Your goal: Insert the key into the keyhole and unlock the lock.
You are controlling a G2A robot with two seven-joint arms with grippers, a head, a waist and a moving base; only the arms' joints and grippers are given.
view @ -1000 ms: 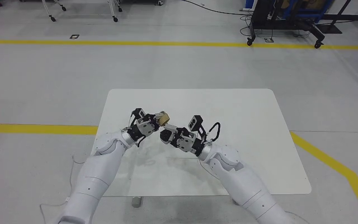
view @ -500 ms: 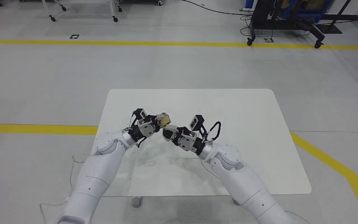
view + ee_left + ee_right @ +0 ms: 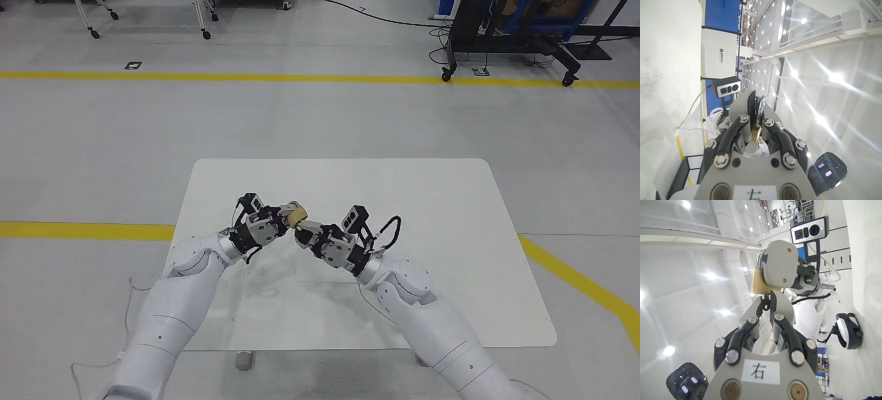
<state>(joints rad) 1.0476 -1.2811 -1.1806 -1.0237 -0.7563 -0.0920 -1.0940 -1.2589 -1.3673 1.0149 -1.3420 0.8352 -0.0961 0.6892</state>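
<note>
Above the middle of the white table (image 3: pixel 450 200), my left gripper (image 3: pixel 284 217) is shut on a brass padlock (image 3: pixel 293 213). In the left wrist view the padlock's brass body (image 3: pixel 755 135) and silver shackle (image 3: pixel 762 103) sit between that gripper's fingers (image 3: pixel 750 106). My right gripper (image 3: pixel 303 236) is right beside it, shut on a small key with a dark head (image 3: pixel 765 304). In the right wrist view the key's tip meets the underside of the padlock (image 3: pixel 759 281), which the left gripper (image 3: pixel 780 266) clamps from the side. The keyhole itself is hidden.
The table's surface below both grippers is bare, with its edges well away on all sides. Yellow floor lines (image 3: pixel 300 77) run behind and beside the table. A wheeled dark frame (image 3: pixel 510 45) stands far back right.
My right gripper has moved toward the padlock with the key, closing the gap. The left gripper and padlock have barely shifted.
</note>
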